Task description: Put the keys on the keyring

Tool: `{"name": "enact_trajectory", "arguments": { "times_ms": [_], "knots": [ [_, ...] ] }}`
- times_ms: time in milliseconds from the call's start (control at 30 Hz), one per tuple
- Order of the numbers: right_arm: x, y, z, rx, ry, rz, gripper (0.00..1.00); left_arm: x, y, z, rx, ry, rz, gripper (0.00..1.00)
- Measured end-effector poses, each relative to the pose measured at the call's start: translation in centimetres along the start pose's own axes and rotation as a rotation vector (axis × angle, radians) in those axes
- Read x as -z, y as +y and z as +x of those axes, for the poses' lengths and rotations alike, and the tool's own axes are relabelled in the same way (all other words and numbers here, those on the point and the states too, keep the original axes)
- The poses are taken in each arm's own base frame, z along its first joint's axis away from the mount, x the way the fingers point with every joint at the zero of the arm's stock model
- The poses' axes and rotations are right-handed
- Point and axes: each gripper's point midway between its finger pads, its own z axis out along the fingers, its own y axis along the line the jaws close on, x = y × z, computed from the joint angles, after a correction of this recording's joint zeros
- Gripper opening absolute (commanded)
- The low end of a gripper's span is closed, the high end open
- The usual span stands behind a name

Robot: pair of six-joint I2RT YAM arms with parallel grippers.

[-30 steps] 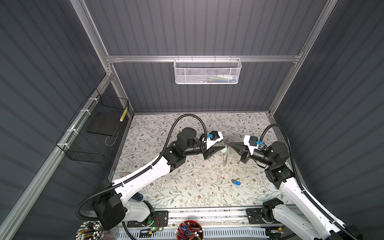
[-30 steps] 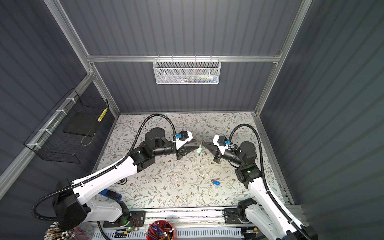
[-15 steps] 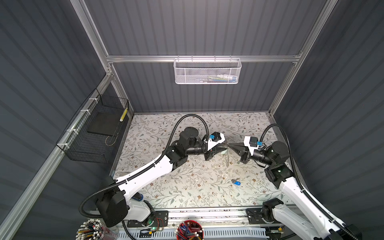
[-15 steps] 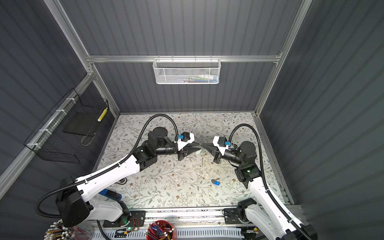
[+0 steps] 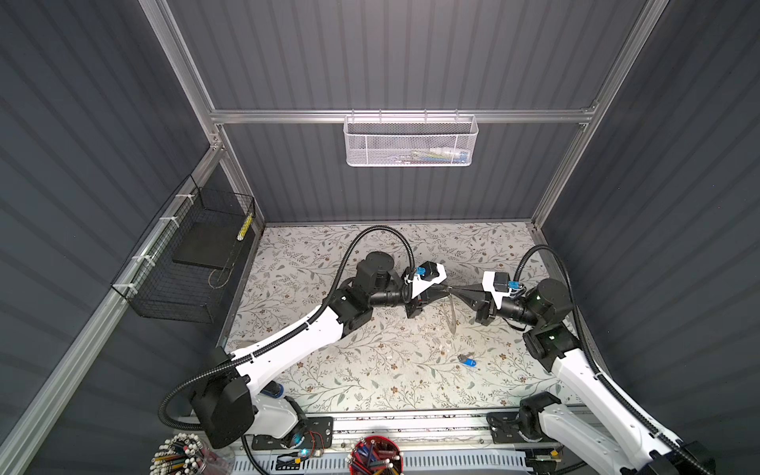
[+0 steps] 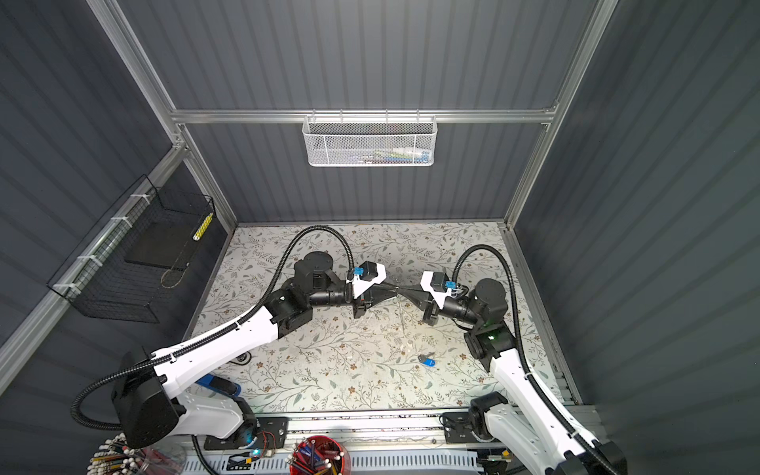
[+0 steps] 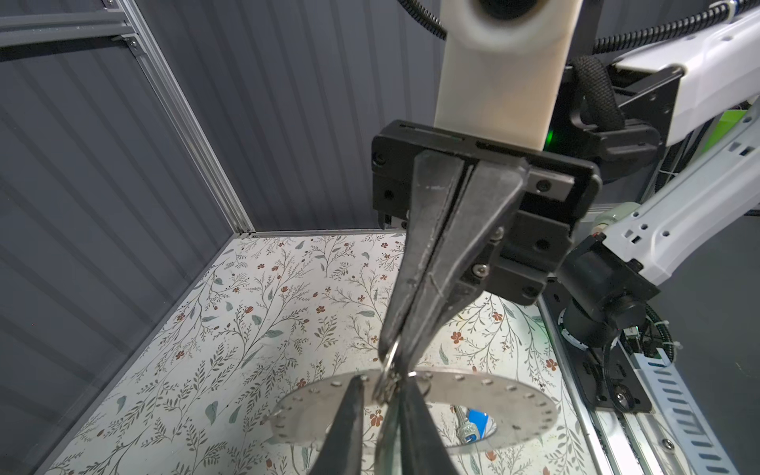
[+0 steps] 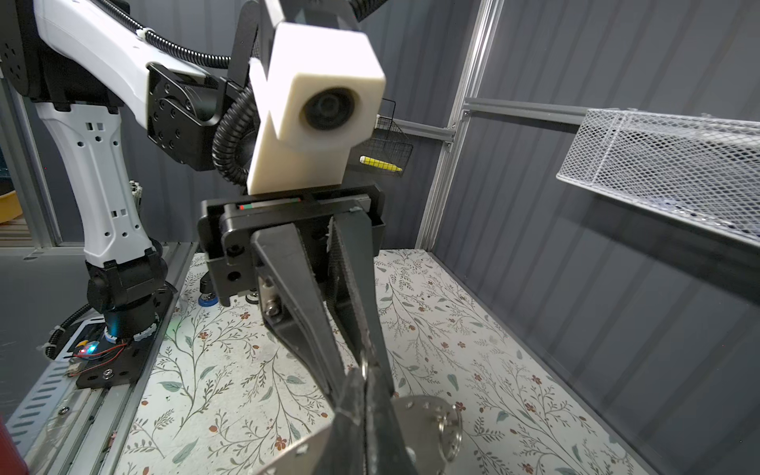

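My two grippers meet tip to tip above the middle of the mat. My right gripper (image 5: 453,290) is shut on the keyring (image 7: 473,388), clamping a small split ring on its rim; the flat grey ring hangs thin and edge-on in both top views (image 6: 402,314). My left gripper (image 7: 384,380) has its fingers narrowly apart on either side of that split ring. A pale grey-green strip lies against one left finger; I cannot tell whether it is the mint-tagged key. The blue-tagged key (image 5: 467,362) lies on the mat near the right arm, and shows through the ring's hole (image 7: 473,425).
A blue-and-black stapler (image 6: 218,384) lies at the front left under the left arm. A white mesh basket (image 5: 390,144) hangs on the back wall and a black wire basket (image 5: 164,288) on the left wall. Pen cups (image 5: 374,456) stand at the front edge.
My left gripper has stayed close to the right gripper's tips and its jaws have narrowed. The mint patch seen between the grippers earlier no longer shows from above. The right arm has barely moved.
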Motion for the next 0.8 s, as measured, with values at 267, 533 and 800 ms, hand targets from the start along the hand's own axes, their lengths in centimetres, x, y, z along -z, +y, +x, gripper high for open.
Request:
{"name": "enact_trajectory", "arguments": {
  "times_ms": [267, 533, 800],
  "knots": [
    [0.1, -0.1, -0.2, 0.013, -0.007, 0.005, 0.07, 0.0, -0.1, -0.1, 0.003, -0.003, 0.006, 0.0],
    [0.3, -0.6, 0.1, 0.049, 0.037, 0.055, 0.32, 0.0, 0.0, 0.0, -0.005, 0.043, 0.016, 0.0],
    [1.0, -1.6, -1.0, 0.165, 0.104, 0.128, 0.13, 0.0, 0.8, 0.0, -0.029, 0.135, 0.008, 0.0]
  ]
}}
